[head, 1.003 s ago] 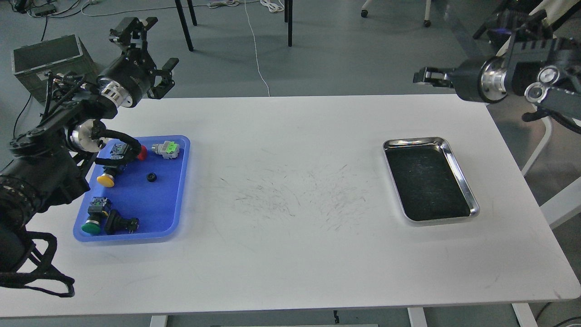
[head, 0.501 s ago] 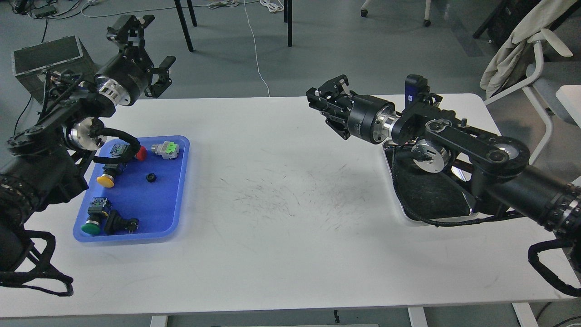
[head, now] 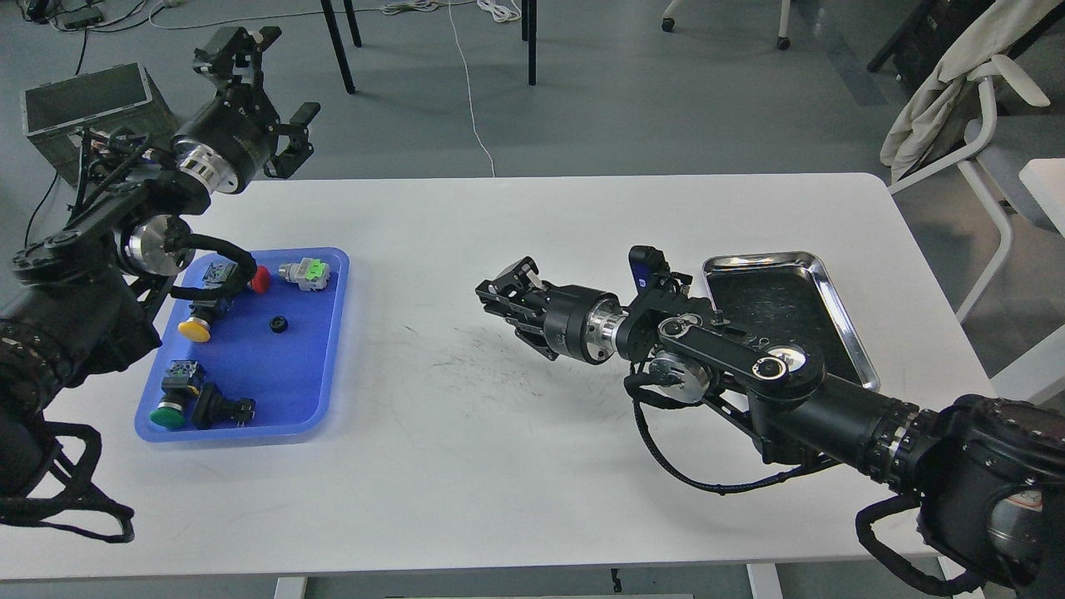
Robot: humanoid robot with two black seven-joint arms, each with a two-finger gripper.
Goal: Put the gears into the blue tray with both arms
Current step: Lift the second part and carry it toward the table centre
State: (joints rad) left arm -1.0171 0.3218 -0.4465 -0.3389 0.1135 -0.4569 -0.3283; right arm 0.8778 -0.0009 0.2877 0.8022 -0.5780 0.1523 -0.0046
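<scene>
The blue tray (head: 283,383) lies at the table's left. One tiny black gear (head: 278,325) rests inside it among several push-buttons with red, yellow and green caps. My left gripper (head: 287,73) hangs open and empty above the table's far left corner, beyond the tray. My right gripper (head: 492,297) hovers low over the middle of the table and points left toward the blue tray, well short of it. Its dark fingers close toward one tip, and I cannot tell whether anything sits between them.
A shiny steel tray (head: 840,304) with a dark inside lies at the right, partly covered by my right arm. A green crate (head: 79,104) stands on the floor at the far left. A chair with a draped cloth (head: 948,91) stands off the table's right corner.
My right arm swung down from the upper right and moved left, past the steel tray to the table's middle. The left arm has barely moved.
</scene>
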